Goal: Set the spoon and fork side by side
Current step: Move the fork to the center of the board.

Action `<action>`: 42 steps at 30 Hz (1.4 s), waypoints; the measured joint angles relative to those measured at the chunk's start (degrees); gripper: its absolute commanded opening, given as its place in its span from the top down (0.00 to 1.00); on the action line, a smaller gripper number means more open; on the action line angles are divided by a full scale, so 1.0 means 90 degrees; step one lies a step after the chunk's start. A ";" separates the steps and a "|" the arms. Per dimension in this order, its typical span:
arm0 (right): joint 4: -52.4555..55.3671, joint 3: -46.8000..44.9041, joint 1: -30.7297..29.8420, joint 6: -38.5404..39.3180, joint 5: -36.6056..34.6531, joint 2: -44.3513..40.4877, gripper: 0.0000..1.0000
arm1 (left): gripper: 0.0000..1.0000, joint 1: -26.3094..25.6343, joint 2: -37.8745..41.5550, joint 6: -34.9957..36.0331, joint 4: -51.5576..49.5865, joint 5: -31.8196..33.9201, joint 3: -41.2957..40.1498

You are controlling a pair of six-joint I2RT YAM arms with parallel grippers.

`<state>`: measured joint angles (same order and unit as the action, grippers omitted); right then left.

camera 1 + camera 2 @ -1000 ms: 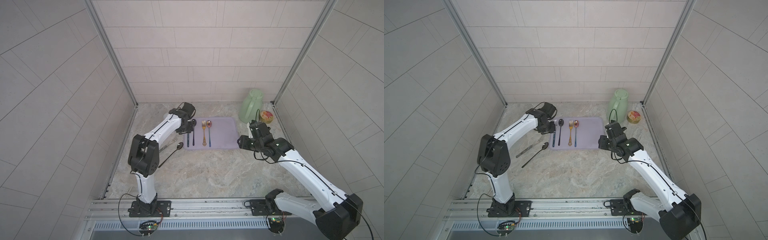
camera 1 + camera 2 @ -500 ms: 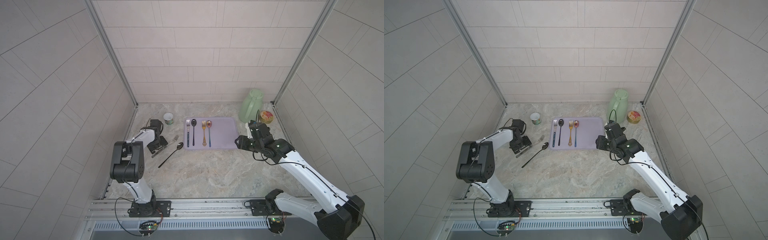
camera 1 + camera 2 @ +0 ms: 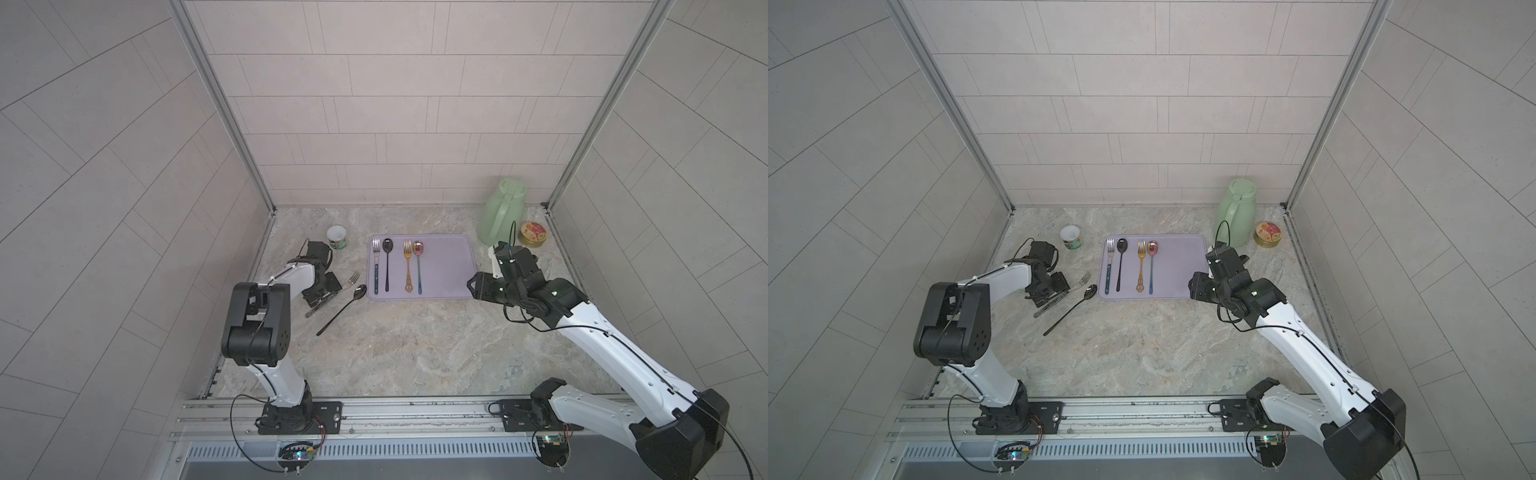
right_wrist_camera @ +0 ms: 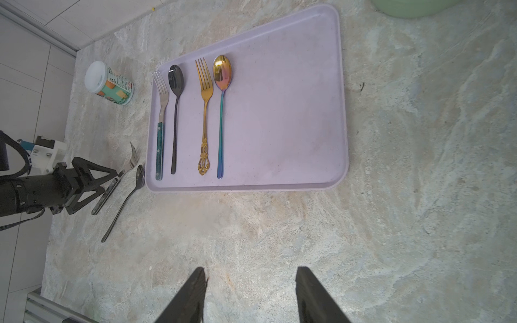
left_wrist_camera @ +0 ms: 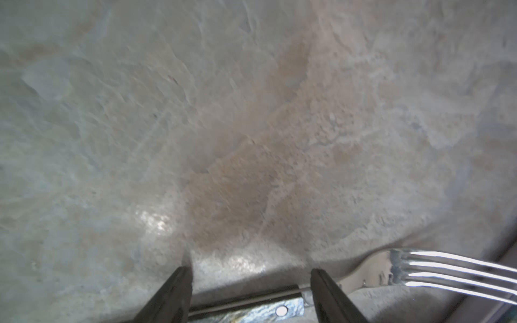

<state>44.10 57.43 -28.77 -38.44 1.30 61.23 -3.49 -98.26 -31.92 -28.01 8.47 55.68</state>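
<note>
In both top views our left gripper [image 3: 322, 291] sits low over the handle of the silver fork [image 3: 345, 284], fingers apart. The dark spoon [image 3: 341, 309] lies just beyond that fork, on the side away from our wrist, its bowl near the edge of the purple tray [image 3: 451, 266]. The two run almost parallel on the bare table. So closing here carries a risk: a finger landing on the handle rather than beside it would shove the fork into the spoon and skew both. Our right gripper [image 3: 471, 284] hangs just off the tray's other end, fingers apart and empty, well clear of the pair.

From the left wrist, the handle passes crosswise below the left gripper [image 5: 249, 272], and the silver fork [image 5: 397, 265] shows its tines out past one finger. The handle is thin and flat on stone. We judge that a shallow close could skate over it, or lift one end so the fork swings.

From the right wrist, the right gripper [image 4: 250, 272] has nothing between its fingers. Ahead of it the tray's near part is free. Two fork-and-spoon pairs [image 4: 195, 112] fill the far part, and a careless set-down beside them could knock them askew.
</note>
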 measured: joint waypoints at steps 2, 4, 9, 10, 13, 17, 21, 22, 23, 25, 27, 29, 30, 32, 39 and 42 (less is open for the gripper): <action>0.0002 0.0000 -0.0029 -0.0019 0.0000 0.0002 0.45 | 0.37 -0.0219 0.0143 0.0019 0.0034 0.0061 -0.0187; 0.0005 0.0000 -0.0068 -0.0044 -0.0002 0.0005 0.45 | 0.37 -0.0415 0.0330 0.0022 0.0034 0.0102 -0.0398; 0.0005 0.0000 -0.0187 -0.0126 -0.0027 0.0012 0.45 | 0.40 -0.0877 0.0719 -0.0007 -0.0189 0.0075 -0.0787; 0.0005 0.0000 -0.0214 -0.0138 -0.0034 0.0019 0.45 | 0.40 -0.0947 0.0746 -0.0015 -0.0233 0.0049 -0.0806; 0.0012 0.0000 -0.0313 -0.0168 -0.0102 0.0066 0.45 | 0.41 -0.1122 0.0828 -0.0056 -0.0279 -0.0044 -0.0891; 0.0034 0.0012 -0.0432 -0.0211 -0.0180 0.0102 0.45 | 0.41 -0.1370 0.1013 -0.0121 -0.0279 -0.0109 -0.1076; 0.0044 0.0017 -0.0503 -0.0260 -0.0231 0.0107 0.45 | 0.41 -0.1698 0.1171 -0.0194 -0.0313 -0.0177 -0.1219; 0.0053 0.0027 -0.0517 -0.0274 -0.0253 0.0114 0.45 | 0.41 -0.1797 0.1197 -0.0221 -0.0330 -0.0177 -0.1243; 0.0053 0.0039 -0.0532 -0.0279 -0.0270 0.0117 0.45 | 0.41 -0.1923 0.1226 -0.0245 -0.0362 -0.0180 -0.1268; 0.0061 0.0083 -0.0573 -0.0289 -0.0294 0.0131 0.45 | 0.44 -0.2183 0.1268 -0.0289 -0.0452 -0.0182 -0.1294; 0.0061 0.0131 -0.0600 -0.0301 -0.0313 0.0148 0.45 | 0.47 -0.2407 0.1307 -0.0340 -0.0549 -0.0192 -0.1319; 0.0058 0.0165 -0.0629 -0.0308 -0.0340 0.0160 0.45 | 0.51 -0.2543 0.1353 -0.0389 -0.0697 -0.0185 -0.1338; 0.0058 0.0170 -0.0639 -0.0308 -0.0352 0.0163 0.45 | 0.53 -0.2603 0.1396 -0.0406 -0.0775 -0.0177 -0.1355; 0.0068 0.0182 -0.0668 -0.0311 -0.0379 0.0185 0.45 | 0.54 -0.2671 0.1540 -0.0435 -0.0935 -0.0155 -0.1367; 0.0104 0.0257 -0.0748 -0.0328 -0.0437 0.0240 0.45 | 0.55 -0.2999 0.1970 -0.0486 -0.1088 -0.0185 -0.1367; 0.0107 0.0262 -0.0765 -0.0328 -0.0444 0.0287 0.45 | 0.57 -0.3126 0.1955 -0.0508 -0.1086 -0.0209 -0.1367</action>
<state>45.06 59.79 -35.66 -41.39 -2.70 63.81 -31.62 -80.66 -36.49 -37.78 6.59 43.38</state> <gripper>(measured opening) 0.553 0.440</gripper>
